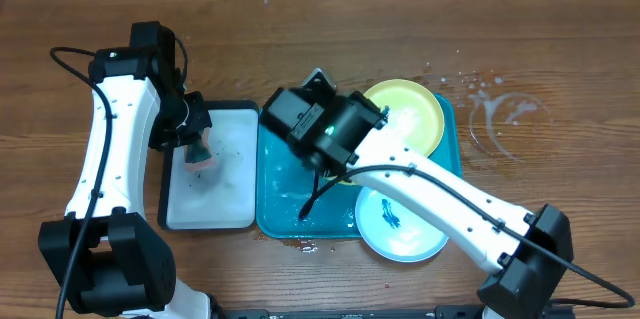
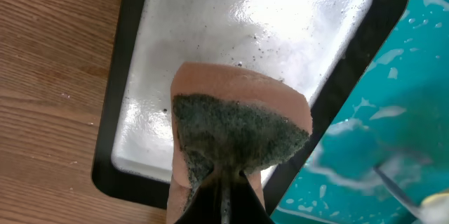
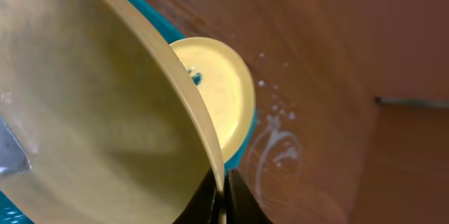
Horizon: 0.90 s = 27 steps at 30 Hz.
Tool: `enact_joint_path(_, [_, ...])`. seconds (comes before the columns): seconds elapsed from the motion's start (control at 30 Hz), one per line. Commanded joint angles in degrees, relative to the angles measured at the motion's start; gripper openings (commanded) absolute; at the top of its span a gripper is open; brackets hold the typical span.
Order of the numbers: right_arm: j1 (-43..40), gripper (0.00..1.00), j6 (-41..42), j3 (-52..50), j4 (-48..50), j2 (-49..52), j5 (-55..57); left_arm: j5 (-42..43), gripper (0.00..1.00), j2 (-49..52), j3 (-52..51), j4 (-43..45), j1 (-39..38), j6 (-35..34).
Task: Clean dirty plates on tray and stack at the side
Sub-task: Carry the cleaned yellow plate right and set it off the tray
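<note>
Pinched in the right tool (image 3: pixel 223 185), a yellow plate (image 3: pixel 91 112) tilts over the tray (image 1: pixel 280 189). Left tool (image 2: pixel 224 185) clamps a sponge (image 2: pixel 238 129) above the white tray (image 2: pixel 245 13). Blue plate (image 1: pixel 400 224) and second yellow plate (image 1: pixel 405 109) wait; none stacked.

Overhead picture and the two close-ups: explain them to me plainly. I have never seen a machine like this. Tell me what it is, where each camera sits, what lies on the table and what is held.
This is a robot with two white arms at a wooden table. Each arm ends in a two-finger gripper. The wide picture looks straight down from above. The other two come from cameras on the wrists, so each shows its own fingers. The left gripper is shut on a sponge over a small white tray. The right gripper is shut on the rim of a yellow-green plate, which is tilted over the turquoise tray. A second yellow-green plate lies in that tray. A pale blue plate with a dark smear sits at the tray's corner nearest the right arm's base.
</note>
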Motion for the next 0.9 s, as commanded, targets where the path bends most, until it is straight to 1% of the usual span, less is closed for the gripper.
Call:
enact_joint_path(0.0, [2.16, 0.04, 0.92, 1.33, -0.74, -0.33, 10.43, 0.46, 0.04, 0.04, 0.11, 0.04, -0.07, 1.16])
enact_joint_path(0.13, [5.77, 0.04, 1.97, 1.33, -2.6, -0.33, 17.99, 0.46, 0.04, 0.04, 0.11, 0.04, -0.07, 1.16])
enact_joint_path(0.27, [10.34, 0.04, 2.8, 1.33, -3.74, -0.33, 28.3, 0.44, 0.04, 0.07, 0.11, 0.07, -0.07, 1.16])
enact_joint_path(0.4, [13.7, 0.04, 2.78, 1.33, -4.07, -0.33, 35.12, 0.44, 0.04, 0.07, 0.11, 0.04, -0.07, 1.16])
enact_joint_path(0.57, [15.52, 0.04, 2.73, 1.33, -4.31, -0.33, 36.63, 0.44, 0.04, 0.07, 0.11, 0.07, -0.04, 1.16])
enact_joint_path(0.87, [15.61, 0.04, 2.73, 1.33, -4.33, -0.33, 36.65, 0.44, 0.04, 0.07, 0.11, 0.28, -0.04, 1.16])
